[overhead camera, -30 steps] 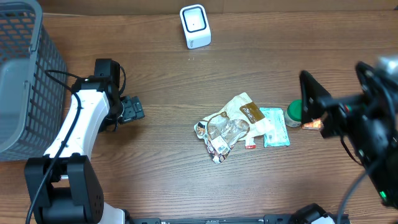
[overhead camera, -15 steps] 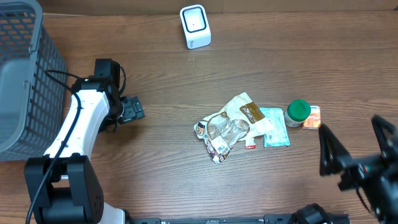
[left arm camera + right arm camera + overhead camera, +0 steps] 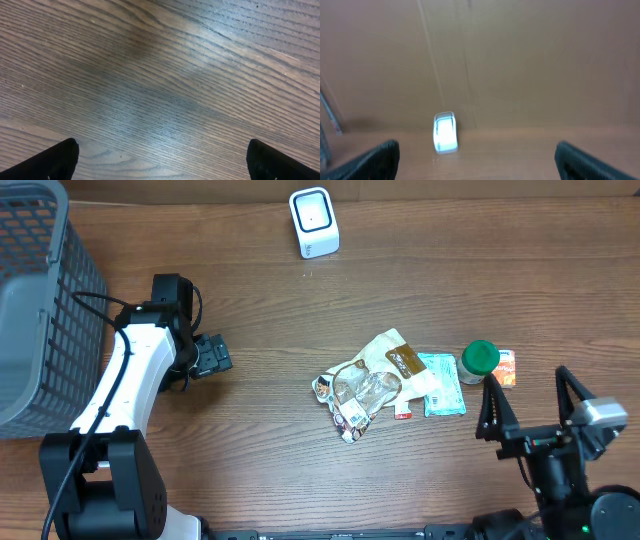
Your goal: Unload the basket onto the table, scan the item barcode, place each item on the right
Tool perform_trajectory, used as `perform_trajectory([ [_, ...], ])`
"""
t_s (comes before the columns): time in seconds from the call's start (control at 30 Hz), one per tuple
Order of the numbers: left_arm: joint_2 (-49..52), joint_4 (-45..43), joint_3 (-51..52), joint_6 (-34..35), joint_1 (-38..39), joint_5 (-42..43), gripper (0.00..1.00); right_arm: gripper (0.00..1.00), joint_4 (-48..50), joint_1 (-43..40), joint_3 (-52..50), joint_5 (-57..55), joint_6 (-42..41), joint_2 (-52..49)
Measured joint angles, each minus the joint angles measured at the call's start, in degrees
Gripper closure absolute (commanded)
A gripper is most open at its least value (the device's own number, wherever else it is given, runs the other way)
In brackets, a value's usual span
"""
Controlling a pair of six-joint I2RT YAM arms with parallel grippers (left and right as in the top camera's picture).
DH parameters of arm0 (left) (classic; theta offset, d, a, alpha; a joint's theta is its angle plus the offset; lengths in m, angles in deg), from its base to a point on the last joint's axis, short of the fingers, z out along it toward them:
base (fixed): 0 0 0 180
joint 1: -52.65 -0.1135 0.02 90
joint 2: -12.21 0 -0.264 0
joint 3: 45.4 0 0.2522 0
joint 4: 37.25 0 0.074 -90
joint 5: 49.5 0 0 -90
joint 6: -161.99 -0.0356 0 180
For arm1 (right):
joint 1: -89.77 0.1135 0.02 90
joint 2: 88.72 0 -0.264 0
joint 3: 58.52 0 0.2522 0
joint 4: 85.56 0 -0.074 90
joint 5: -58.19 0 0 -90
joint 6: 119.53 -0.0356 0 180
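Observation:
A heap of items lies mid-table: a crumpled clear packet [image 3: 358, 393], a tan packet [image 3: 398, 358], a teal packet [image 3: 442, 383], a green-capped bottle [image 3: 479, 359] and a small orange pack [image 3: 506, 367]. The white barcode scanner [image 3: 314, 222] stands at the back edge and also shows, blurred, in the right wrist view as the scanner [image 3: 445, 132]. My right gripper [image 3: 530, 406] is open at the front right, just in front of the bottle, holding nothing. My left gripper [image 3: 213, 357] is open over bare wood at the left, far from the heap.
A grey mesh basket [image 3: 40, 310] fills the far left. A brown cardboard wall [image 3: 520, 60] rises behind the table. Only wood grain lies between the left fingertips [image 3: 55, 161].
My right arm has drawn back from over the bottle and orange pack toward the front right edge, uncovering them. The left arm and the items have not moved.

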State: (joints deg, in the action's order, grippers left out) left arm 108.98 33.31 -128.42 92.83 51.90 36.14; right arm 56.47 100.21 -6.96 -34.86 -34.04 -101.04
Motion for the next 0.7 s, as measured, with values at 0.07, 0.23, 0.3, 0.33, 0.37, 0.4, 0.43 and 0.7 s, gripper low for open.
perform_trajectory([
  [0.07, 0.0, -0.02, -0.02, 0.0, 0.0, 0.02, 0.0, 0.0, 9.03, -0.66, -4.72, 1.88, 0.02, 1.49],
  [0.23, 0.0, -0.04, -0.02, 0.0, 0.0, -0.02, 0.0, 0.0, 24.44, -1.18, -15.8, 5.42, 0.02, 6.29],
  [0.3, 0.0, -0.02, -0.02, 0.0, 0.0, 0.0, 0.0, 0.0, 27.28, -1.2, -19.17, 5.99, -0.02, 7.41],
  [0.33, 0.0, -0.04, -0.02, 0.0, 0.0, 0.0, 0.0, 0.0, 28.41, -1.2, -20.61, 6.12, 0.0, 7.85],
  [0.37, 0.0, 0.0, -0.02, 0.0, 0.0, 0.0, 0.0, 0.0, 30.08, -1.2, -22.62, 6.32, 0.0, 8.48],
  [0.4, 0.0, -0.02, -0.02, 0.0, 0.0, 0.0, 0.0, 0.0, 30.82, -1.25, -24.22, 6.54, 0.02, 9.09],
  [0.43, 0.0, -0.02, -0.02, 0.0, 0.0, 0.0, 0.0, 0.0, 31.45, -1.29, -25.49, 6.69, -0.02, 9.49],
  [0.7, 0.0, -0.02, -0.02, 0.0, 0.0, 0.0, 0.0, 0.0, 33.75, -1.36, -34.34, 7.15, 0.02, 11.43],
])
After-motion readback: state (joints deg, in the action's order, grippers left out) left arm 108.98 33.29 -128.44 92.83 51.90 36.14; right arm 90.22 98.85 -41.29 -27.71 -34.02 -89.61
